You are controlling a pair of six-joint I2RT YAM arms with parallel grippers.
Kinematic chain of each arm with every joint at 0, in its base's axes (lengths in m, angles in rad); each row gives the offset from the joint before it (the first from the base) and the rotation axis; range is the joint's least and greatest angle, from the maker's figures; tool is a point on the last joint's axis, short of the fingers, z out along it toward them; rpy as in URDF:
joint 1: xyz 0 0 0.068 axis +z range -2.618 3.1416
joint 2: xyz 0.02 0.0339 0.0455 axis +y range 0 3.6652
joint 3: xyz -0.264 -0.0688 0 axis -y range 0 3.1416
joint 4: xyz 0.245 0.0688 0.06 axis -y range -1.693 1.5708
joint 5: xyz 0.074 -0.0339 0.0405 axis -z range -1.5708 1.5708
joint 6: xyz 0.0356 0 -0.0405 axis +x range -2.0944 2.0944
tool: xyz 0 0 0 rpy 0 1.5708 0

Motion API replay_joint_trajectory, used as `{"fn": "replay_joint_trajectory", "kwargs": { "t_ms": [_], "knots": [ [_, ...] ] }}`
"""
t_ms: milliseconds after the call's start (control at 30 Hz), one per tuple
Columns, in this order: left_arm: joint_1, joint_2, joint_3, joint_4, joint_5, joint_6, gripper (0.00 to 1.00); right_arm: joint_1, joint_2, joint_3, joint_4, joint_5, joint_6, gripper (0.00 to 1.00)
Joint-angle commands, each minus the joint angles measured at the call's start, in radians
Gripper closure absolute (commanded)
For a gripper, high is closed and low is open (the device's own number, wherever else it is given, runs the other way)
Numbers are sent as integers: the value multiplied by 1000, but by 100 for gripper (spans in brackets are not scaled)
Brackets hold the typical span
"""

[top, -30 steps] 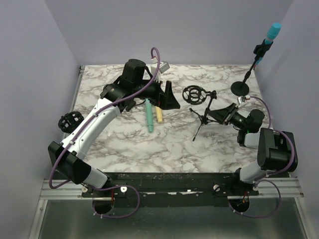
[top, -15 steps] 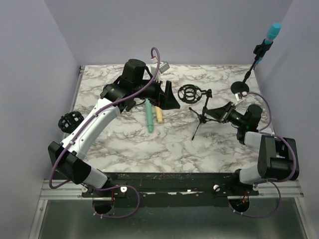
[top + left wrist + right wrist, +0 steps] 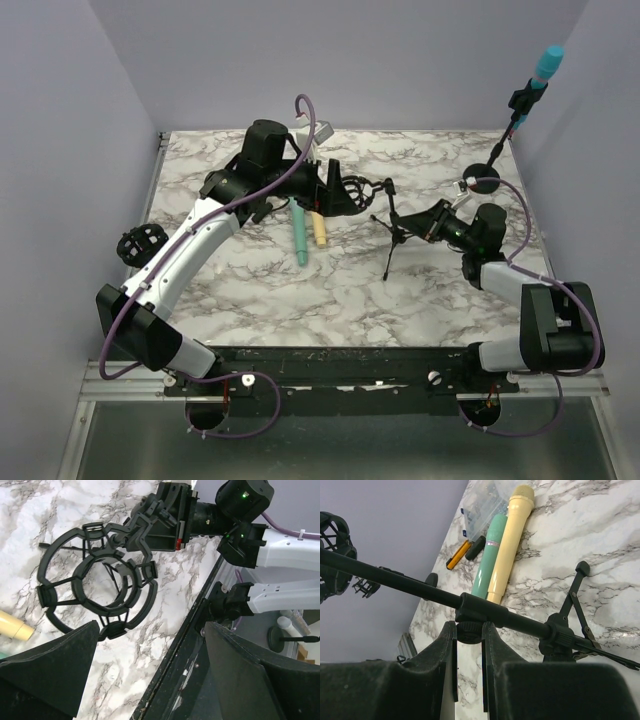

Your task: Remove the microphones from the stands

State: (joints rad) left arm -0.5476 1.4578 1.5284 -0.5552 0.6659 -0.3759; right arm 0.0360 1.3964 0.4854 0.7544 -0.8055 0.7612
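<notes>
**Right hand clamped on the boom, left hand spread before the shock mount**

The right hand point(image 3: 469, 632) is clenched on the stand point(image 3: 480, 611). Its two fingers point(image 3: 445, 652) pinch a round knob directly under the boom's sleeve, so the thin black rod crosses just above the fingertips. A little past the grip, to this hand's right, the tripod hub and one folding leg sit over the marble desk point(image 3: 600, 555). Farther ahead of the hand lie the teal microphone point(image 3: 490, 560) and the cream microphone point(image 3: 512, 535). They rest side by side, flat on the desk and apart from the stand. Just left of their far ends are a small orange-and-black item point(image 3: 457, 554) and a clear bag point(image 3: 482, 502), both too blurred to name.

The left hand point(image 3: 150, 630) is released, its fingers point(image 3: 50, 670) spread wide. Just ahead of the fingertips is the shock mount point(image 3: 116, 629) at the boom's end, two nested black rings with marble showing through them. Its lowest block sits close to the finger at the lower left of the wrist view, and whether they touch cannot be told. Past the mount, the black body of the right hand holds the boom.

From above, the tall stand point(image 3: 510, 125) rises well beyond the right hand and to its right, at the desk's back corner. The blue microphone point(image 3: 547, 63) is clipped at its top
</notes>
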Motion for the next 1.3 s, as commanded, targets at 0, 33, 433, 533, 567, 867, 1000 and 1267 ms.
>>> {"fn": "replay_joint_trajectory", "kwargs": {
  "t_ms": [0,33,433,533,567,867,1000,1267],
  "knots": [
    [27,-28,-37,76,14,-58,10,15,11,-25,-256,137,-88,99],
    [31,-31,-47,90,14,-67,10,15,2,-25,-275,166,-94,99],
    [116,-18,-214,446,57,-448,12,15,-82,8,-538,395,-313,99],
    [132,-53,-251,522,20,-517,12,16,-82,17,-557,430,-316,99],
    [132,-54,-245,525,9,-522,11,16,-82,18,-559,437,-313,99],
    [105,122,-170,648,127,-688,10,100,-175,40,-655,723,-318,99],
    [83,181,-109,679,144,-728,10,202,-190,59,-689,891,-319,99],
    [41,254,-10,654,131,-736,11,289,-181,120,-826,1146,-284,99]
  ]
}}
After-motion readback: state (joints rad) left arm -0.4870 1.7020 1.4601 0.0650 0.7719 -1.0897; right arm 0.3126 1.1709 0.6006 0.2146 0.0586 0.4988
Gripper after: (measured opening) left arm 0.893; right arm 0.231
